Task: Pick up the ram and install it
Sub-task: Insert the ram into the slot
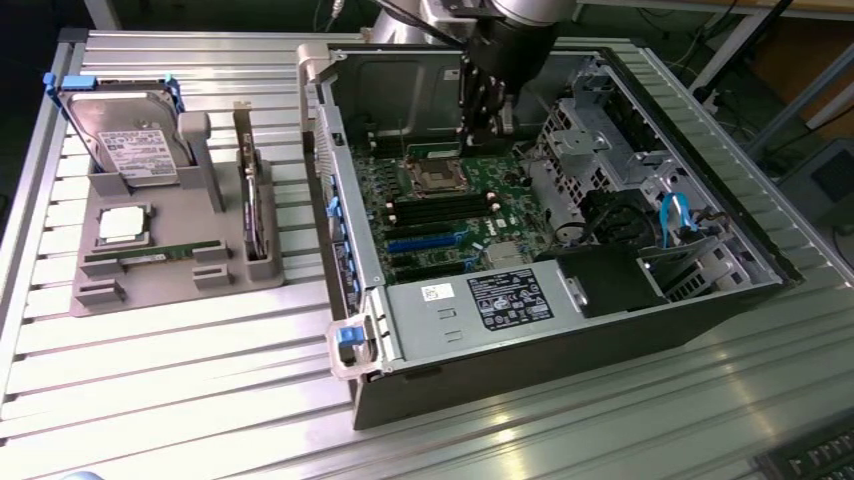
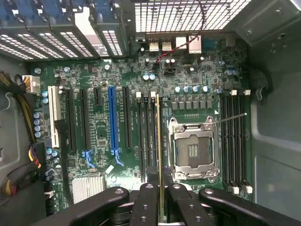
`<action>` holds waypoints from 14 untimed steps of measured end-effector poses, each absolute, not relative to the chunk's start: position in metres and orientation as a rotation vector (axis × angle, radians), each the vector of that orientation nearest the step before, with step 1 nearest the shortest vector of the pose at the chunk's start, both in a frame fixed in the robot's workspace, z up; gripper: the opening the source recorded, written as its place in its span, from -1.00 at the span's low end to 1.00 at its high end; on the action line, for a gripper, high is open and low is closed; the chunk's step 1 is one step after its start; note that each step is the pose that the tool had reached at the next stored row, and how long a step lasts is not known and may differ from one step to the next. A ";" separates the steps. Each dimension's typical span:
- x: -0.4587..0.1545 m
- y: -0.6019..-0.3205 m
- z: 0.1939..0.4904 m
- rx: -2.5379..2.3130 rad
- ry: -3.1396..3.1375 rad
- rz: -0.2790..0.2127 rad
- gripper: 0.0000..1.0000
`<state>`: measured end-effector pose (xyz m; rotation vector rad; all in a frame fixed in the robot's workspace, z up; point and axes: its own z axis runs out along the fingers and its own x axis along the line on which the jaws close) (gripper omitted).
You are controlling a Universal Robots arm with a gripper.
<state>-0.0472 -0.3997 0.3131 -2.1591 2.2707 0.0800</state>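
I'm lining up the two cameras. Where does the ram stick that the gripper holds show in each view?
Exterior view: the ram sits under the gripper, inside the open computer case, close by the processor socket.
Wrist view: the ram shows edge-on as a thin strip clamped by the gripper, over the motherboard.
Shared landmark: the processor socket, right beside the ram in both.

Open case (image 1: 534, 370) on slatted bench (image 1: 174, 390); motherboard (image 2: 101, 132) with socket (image 2: 192, 149) (blue slot (image 2: 112, 117) nearby). Grey tray (image 1: 160, 285), exterior view's left, carries labelled hard drive (image 1: 127, 145) and silver processor (image 1: 122, 223).
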 end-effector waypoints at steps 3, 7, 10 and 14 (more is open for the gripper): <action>-0.048 -0.399 0.307 -2.159 2.271 0.080 -0.73; -0.048 -0.399 0.299 -2.159 2.271 0.080 -0.73; -0.048 -0.398 0.294 -2.159 2.271 0.080 -0.73; -0.049 -0.397 0.283 -2.159 2.271 0.080 -0.73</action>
